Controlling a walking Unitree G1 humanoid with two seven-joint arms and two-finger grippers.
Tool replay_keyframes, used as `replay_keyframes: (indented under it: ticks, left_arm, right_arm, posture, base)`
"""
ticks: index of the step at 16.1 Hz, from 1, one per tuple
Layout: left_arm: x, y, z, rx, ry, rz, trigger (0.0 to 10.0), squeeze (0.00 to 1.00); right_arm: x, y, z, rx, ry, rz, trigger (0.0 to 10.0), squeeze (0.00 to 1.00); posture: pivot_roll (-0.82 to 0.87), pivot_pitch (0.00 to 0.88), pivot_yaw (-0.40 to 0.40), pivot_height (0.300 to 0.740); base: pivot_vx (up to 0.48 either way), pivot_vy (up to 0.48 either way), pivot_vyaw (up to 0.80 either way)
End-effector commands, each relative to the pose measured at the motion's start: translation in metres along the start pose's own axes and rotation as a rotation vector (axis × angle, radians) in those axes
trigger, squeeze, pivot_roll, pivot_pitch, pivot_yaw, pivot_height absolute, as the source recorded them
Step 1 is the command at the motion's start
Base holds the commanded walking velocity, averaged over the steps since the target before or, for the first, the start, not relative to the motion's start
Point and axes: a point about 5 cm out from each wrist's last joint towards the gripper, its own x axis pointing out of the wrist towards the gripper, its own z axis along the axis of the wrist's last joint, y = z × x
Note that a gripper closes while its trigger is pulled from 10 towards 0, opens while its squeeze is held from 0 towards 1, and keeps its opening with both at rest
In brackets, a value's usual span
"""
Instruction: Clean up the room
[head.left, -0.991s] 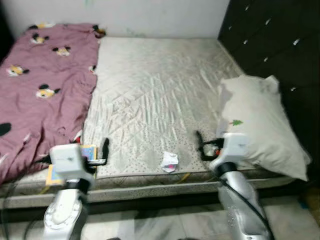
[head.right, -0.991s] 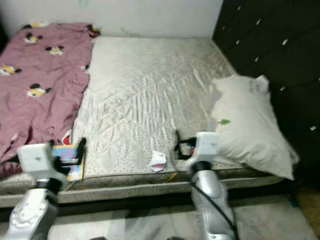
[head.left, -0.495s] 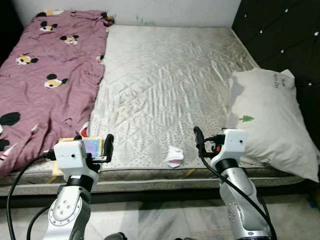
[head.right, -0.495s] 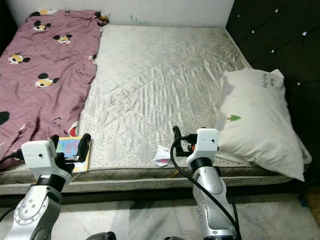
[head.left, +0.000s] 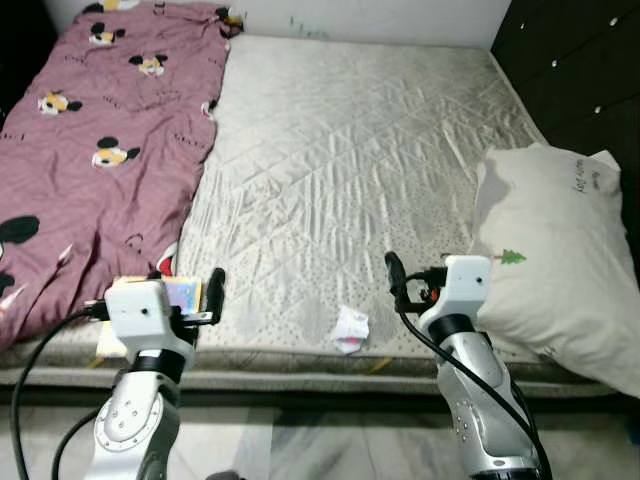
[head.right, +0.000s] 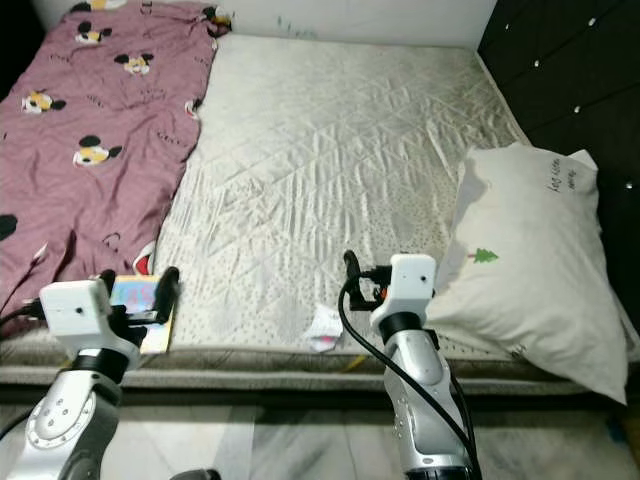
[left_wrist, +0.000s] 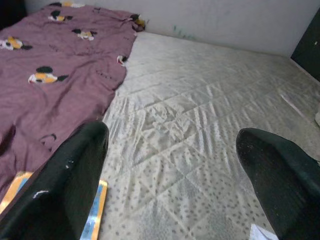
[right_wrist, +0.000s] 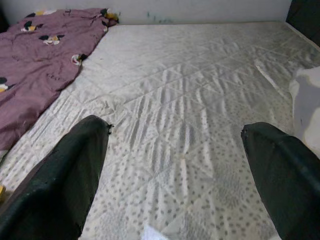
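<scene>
Hovering over mattress (head.left: 340, 170), left tool (left_wrist: 170, 190), right tool (right_wrist: 175, 185) spread wide, empty

A bare quilted mattress (head.left: 340, 170) with a faint dotted print fills most of the bed, and a white wall (head.left: 380, 18) runs along its far edge. A dark tufted headboard (head.left: 570, 75) studded with small buttons rises along the right side of the bed. Pale marbled floor tiles (head.left: 320, 440) run along the near side of the bed below the mattress edge.
</scene>
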Motion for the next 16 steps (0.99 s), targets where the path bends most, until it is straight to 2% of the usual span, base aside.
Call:
replay_keyframes:
  ticks: [1,3,14,16]
  left_arm:
    - [-0.0011,-0.0003,-0.0034,-0.001,0.018,0.001,10.0,0.00]
    - [-0.0010,-0.0001,-0.0034,0.002,0.020,0.002,10.0,0.00]
    - [-0.0004,0.0000,-0.0089,-0.005,0.050,0.010,10.0,0.00]
    - [-0.0004,0.0002,-0.0092,-0.009,0.053,0.012,10.0,0.00]
  right_arm:
    - [-0.0015,-0.0033,-0.0024,-0.009,0.005,-0.012,10.0,0.00]
    - [-0.0014,-0.0033,-0.0026,-0.009,0.005,-0.012,10.0,0.00]
    - [0.0006,-0.0030,-0.0069,-0.008,0.026,0.000,10.0,0.00]
    - [0.0009,-0.0041,-0.0075,0.003,0.030,-0.011,10.0,0.00]
  posture:
    - [0.04,0.148,-0.061,0.740]
    - [0.04,0.147,-0.060,0.740]
    - [0.04,0.138,-0.069,0.740]
    - [0.04,0.140,-0.068,0.740]
  base:
    - [0.311,0.000,0.00]
    - [0.289,0.000,0.00]
    - [0.000,0.000,0.00]
    - [0.000,0.000,-0.80]
